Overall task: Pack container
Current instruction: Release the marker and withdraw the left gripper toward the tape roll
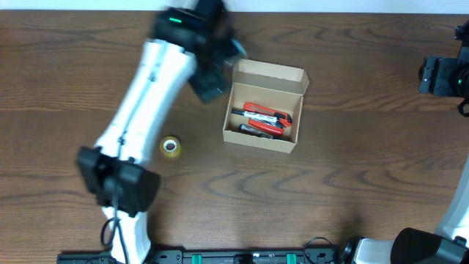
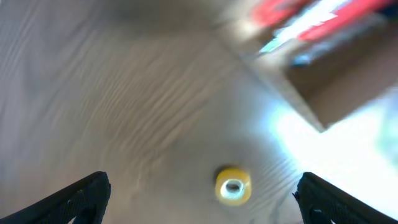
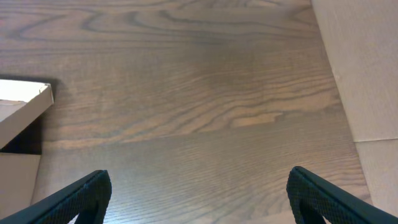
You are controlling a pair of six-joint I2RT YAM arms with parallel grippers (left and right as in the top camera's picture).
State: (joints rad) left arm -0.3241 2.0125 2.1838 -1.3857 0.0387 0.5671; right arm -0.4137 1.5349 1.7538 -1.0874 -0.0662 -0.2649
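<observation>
The tan cardboard container [image 1: 265,105] stands open in the middle of the table with its flap lid up at the back. Red and black stationery items [image 1: 260,119] lie inside. It shows blurred at the upper right of the left wrist view [image 2: 336,87] and at the left edge of the right wrist view [image 3: 18,115]. A small yellow tape roll [image 1: 171,147] lies on the table left of the box, also in the left wrist view [image 2: 233,185]. My left gripper [image 1: 212,70] is open and empty, above the table just left of the box. My right gripper [image 3: 199,202] is open and empty at the far right.
The table is dark wood. The right arm's base [image 1: 443,73] sits at the bottom edge, right of centre. A pale board [image 3: 364,68] lies along the right side of the right wrist view. The left arm's white link [image 1: 143,103] crosses the left half of the table.
</observation>
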